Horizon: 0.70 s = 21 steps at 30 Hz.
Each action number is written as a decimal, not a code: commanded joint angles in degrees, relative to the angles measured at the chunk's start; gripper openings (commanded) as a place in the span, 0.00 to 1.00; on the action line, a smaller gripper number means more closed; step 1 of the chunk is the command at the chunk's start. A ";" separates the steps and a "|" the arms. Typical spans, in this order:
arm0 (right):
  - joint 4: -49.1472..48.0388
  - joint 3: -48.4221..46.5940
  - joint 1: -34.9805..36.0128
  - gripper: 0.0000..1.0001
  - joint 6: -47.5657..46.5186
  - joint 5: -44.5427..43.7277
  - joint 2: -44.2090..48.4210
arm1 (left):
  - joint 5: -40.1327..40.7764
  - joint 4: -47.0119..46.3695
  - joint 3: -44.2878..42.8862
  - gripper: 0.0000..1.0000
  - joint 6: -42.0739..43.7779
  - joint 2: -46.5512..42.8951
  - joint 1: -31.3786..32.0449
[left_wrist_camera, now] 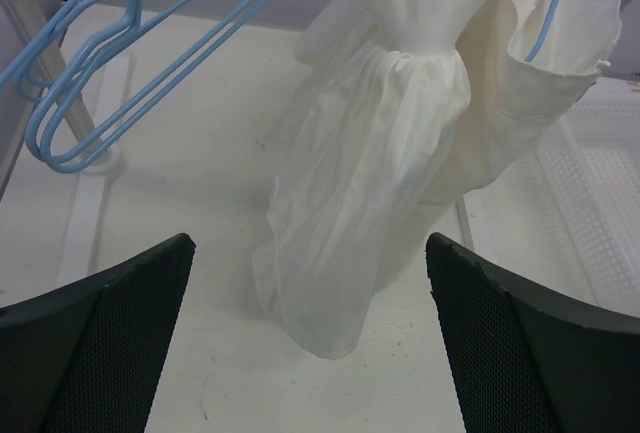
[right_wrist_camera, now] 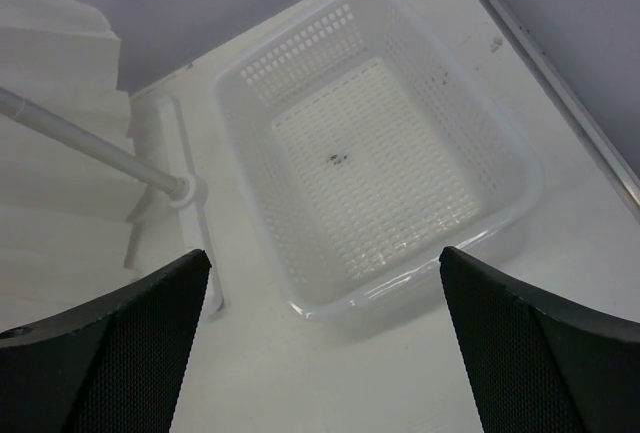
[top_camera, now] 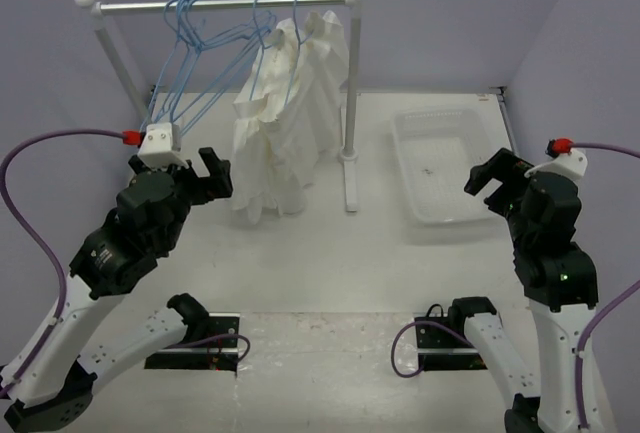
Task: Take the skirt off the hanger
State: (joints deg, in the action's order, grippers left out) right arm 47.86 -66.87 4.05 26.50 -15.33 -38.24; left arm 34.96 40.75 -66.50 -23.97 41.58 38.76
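The skirt [top_camera: 326, 73], broad, white and crinkled, hangs on a blue hanger [top_camera: 297, 13] at the right end of the rail [top_camera: 150, 7]. It also shows at the top right of the left wrist view [left_wrist_camera: 550, 103] and as pleated cloth at the left of the right wrist view [right_wrist_camera: 50, 163]. A longer, narrower white garment [top_camera: 262, 153] hangs just in front of it to the left. My left gripper [top_camera: 205, 179] is open and empty, a little left of that garment's lower end [left_wrist_camera: 330, 283]. My right gripper [top_camera: 487, 187] is open and empty beside the basket.
A clear plastic basket [top_camera: 404, 161] lies right of the rack; in the right wrist view its near rim [right_wrist_camera: 420, 278] sits between my fingers. Several empty blue hangers [top_camera: 185, 63] hang at the rail's left. The rack's right post [top_camera: 350, 103] stands between garments and basket.
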 commanded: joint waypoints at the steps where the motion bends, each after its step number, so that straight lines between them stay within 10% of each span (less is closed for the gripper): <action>1: -1.97 -0.37 -0.19 0.99 -4.08 2.59 -0.61 | -2.61 -3.31 -4.07 1.00 2.61 2.26 0.08; 21: -6.72 2.53 -0.19 0.99 -9.10 8.65 -1.31 | -19.76 -27.04 -32.71 1.00 20.27 34.85 0.00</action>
State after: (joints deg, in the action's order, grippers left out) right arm 43.62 -64.84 4.05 18.92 -7.84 -39.72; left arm 17.21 21.98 -94.15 -9.10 72.40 38.76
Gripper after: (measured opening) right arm 0.990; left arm 0.999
